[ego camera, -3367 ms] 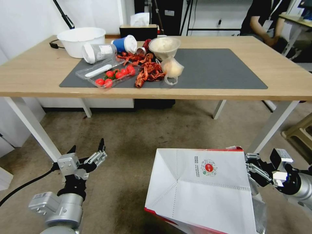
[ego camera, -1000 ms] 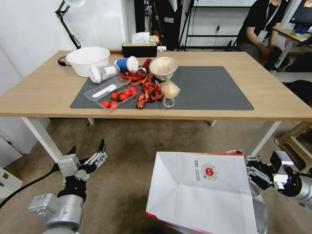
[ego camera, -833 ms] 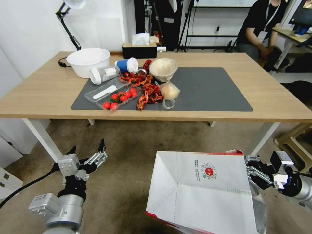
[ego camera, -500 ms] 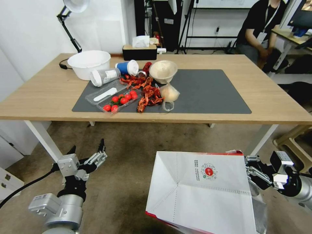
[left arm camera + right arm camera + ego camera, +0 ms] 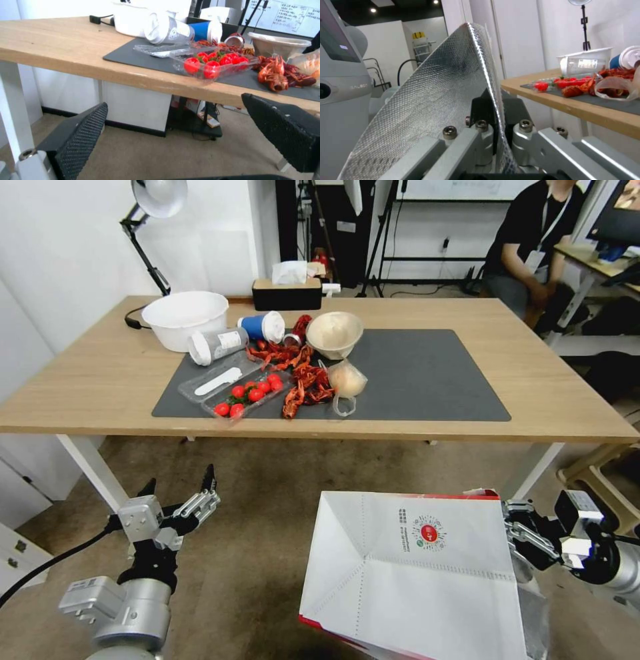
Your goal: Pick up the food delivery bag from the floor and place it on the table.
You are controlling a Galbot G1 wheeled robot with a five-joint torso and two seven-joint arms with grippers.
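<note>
The food delivery bag (image 5: 413, 567), white with red edges and a small round red logo, hangs above the floor (image 5: 280, 493) at my lower right. My right gripper (image 5: 517, 537) is shut on the bag's rim; the right wrist view shows the silver foil lining (image 5: 430, 107) pinched between its fingers (image 5: 486, 110). My left gripper (image 5: 200, 493) hangs open and empty at the lower left, below the table's front edge, its black pads (image 5: 80, 140) wide apart. The light-wood table (image 5: 100, 380) with a dark grey mat (image 5: 427, 373) stands ahead.
On the mat's left half lie a tray of cherry tomatoes (image 5: 250, 393), crayfish (image 5: 303, 380), a beige bowl (image 5: 335, 332), tipped cups (image 5: 213, 343) and a small clear bag (image 5: 345, 379). A white basin (image 5: 185, 317) and tissue box (image 5: 287, 290) sit behind. The mat's right half is bare.
The whole picture has shifted down and the tabletop shows more from above: the camera has risen. Both arms and the held bag keep their places in the view.
</note>
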